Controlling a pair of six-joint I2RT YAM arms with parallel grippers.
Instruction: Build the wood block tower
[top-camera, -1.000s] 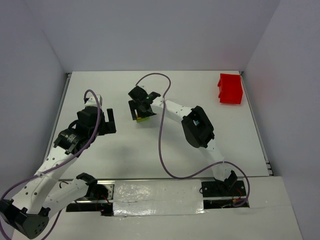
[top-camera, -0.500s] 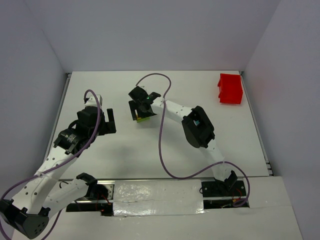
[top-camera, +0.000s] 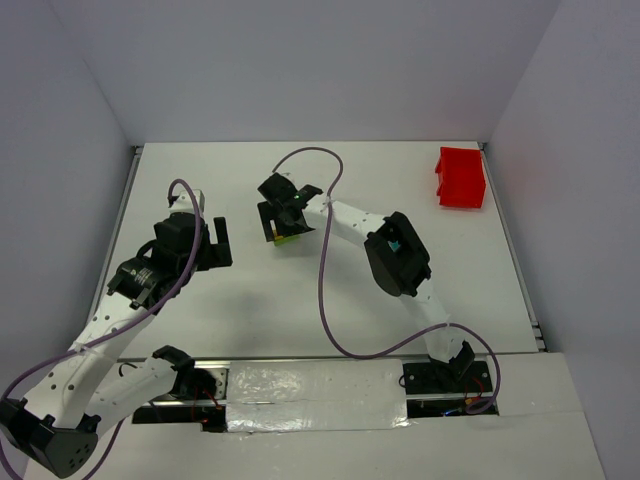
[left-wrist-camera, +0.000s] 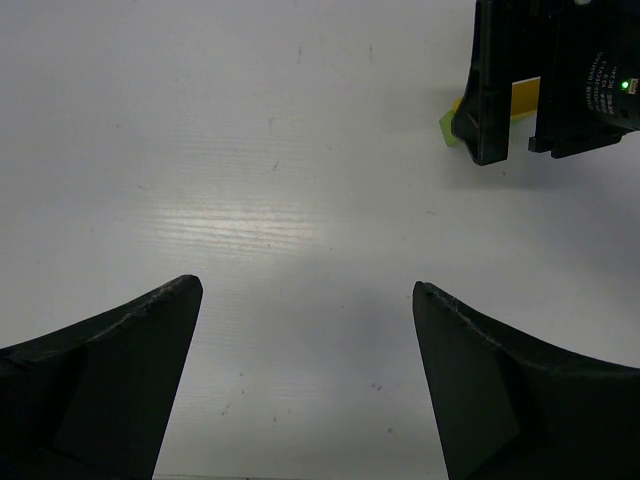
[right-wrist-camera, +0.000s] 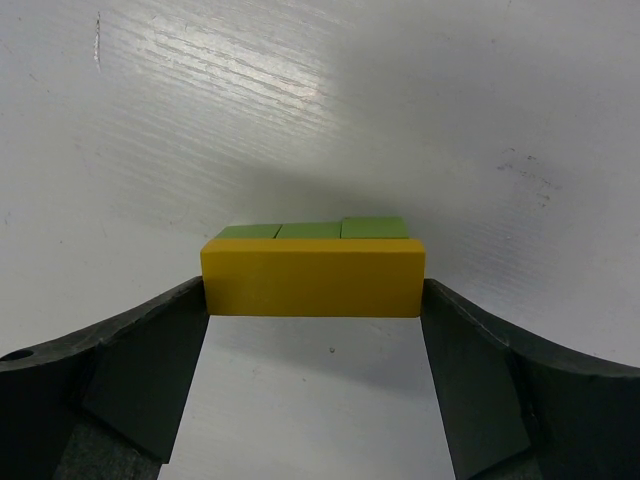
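Straddling the wood block tower (right-wrist-camera: 312, 262), left of centre toward the table's (top-camera: 400, 180) far edge, my right gripper (right-wrist-camera: 315, 292) flanks one yellow bar (right-wrist-camera: 312, 278) touching three green blocks (right-wrist-camera: 308, 230). Whether it is clenched or released I cannot tell. My left gripper (left-wrist-camera: 308, 290) gapes empty. I judge the stack low, barely begun.

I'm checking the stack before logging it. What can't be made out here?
- Top view: right hand covers the wood block tower; only a yellow-green sliver shows.
- Right wrist view: yellow bar hides the green blocks except their tops; grip or mere contact unclear.
- Left wrist view: right hand covers most of the tower.
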